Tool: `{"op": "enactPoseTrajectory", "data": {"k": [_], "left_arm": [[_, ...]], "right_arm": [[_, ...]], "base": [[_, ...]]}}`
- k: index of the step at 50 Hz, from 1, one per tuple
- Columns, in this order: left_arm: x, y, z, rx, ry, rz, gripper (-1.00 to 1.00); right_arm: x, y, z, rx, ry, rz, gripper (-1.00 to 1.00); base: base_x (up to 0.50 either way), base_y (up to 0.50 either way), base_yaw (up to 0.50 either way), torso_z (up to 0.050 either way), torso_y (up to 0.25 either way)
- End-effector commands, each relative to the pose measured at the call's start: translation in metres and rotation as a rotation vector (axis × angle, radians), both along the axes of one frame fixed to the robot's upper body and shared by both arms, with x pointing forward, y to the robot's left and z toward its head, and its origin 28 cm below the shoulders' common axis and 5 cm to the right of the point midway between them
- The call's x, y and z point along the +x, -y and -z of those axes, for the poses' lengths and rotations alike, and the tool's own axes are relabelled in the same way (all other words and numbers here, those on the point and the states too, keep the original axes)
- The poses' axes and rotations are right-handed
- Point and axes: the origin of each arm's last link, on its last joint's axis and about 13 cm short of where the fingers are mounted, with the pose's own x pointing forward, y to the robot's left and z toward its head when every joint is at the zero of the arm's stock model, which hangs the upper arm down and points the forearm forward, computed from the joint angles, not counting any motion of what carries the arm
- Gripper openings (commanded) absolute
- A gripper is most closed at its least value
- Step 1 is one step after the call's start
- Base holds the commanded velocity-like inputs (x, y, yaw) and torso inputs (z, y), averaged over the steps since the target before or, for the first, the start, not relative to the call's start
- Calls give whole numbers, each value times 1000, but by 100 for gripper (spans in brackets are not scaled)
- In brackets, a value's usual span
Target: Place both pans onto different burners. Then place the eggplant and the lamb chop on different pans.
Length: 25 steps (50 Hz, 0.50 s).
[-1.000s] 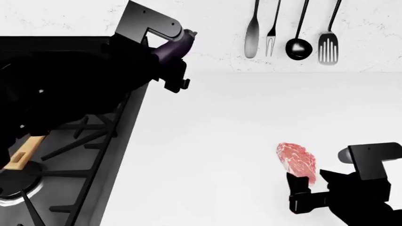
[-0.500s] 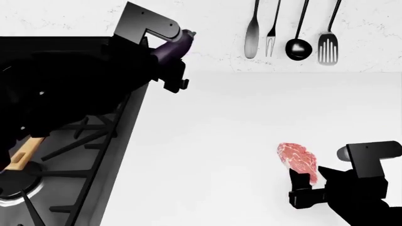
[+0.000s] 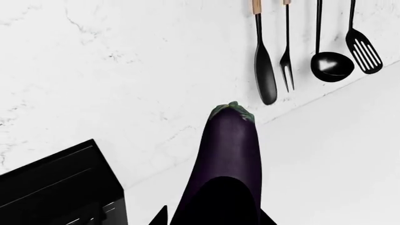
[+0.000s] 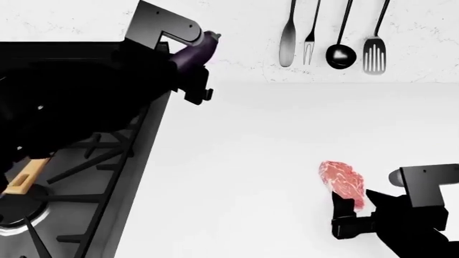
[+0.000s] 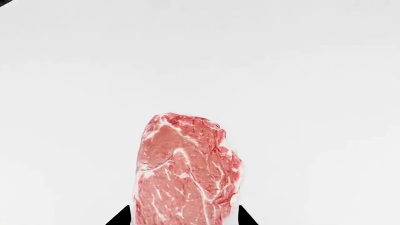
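Left gripper (image 4: 192, 64): we see it closed on the eggplant (image 3: 226, 159), held up over the far right corner of the stove (image 4: 107, 177), near the wall.
Eggplant: it juts out past the left gripper's fingertips toward the wall, stem end farthest out; in the left wrist view it fills the middle between the two finger tips at the picture's lower edge.
Right gripper (image 4: 349, 207): low at the near right of the counter (image 4: 244, 161), its jaws set on either side of the chop (image 5: 186, 171); they press it and hold it up off the counter.
Chop: it is held up above the white counter at the near right, its near end between the right gripper's fingers, the rest reaching out beyond them toward the far side.
Pan handle (image 4: 23, 176): a light wooden handle shows at the near left of the stove, above a burner (image 4: 16, 215); the pan itself is hidden under the left arm's dark bulk.
Utensils (image 4: 334, 35): we count four hanging on the far wall, a spoon, a fork, a ladle and a slotted turner, well apart from both grippers.
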Motion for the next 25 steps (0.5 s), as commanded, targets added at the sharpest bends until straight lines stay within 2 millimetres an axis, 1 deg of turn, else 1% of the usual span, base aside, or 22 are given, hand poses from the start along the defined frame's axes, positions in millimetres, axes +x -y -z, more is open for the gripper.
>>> {"op": "enactPoseTrajectory", "data": {"k": [1,12,21,25], "left_arm": [[-7,-1,-5,-19,24,-7,-100],[-23,-5,-10,-39,63,-11,-100],[-39,-8,-15,-49,97,-22,-100],[-48,-10,-16,-52,111,-30,-100]], "right_arm": [[-6,-1,-18,-16,127,9,-100],[-18,-8,-44,-9,272,12,-100],[-23,-18,-59,9,379,19,-100],[-22,-20,-67,14,436,61,-100]], "base": [[0,0,0,0,0],[0,0,0,0,0],[0,0,0,0,0],[0,0,0,0,0]]}}
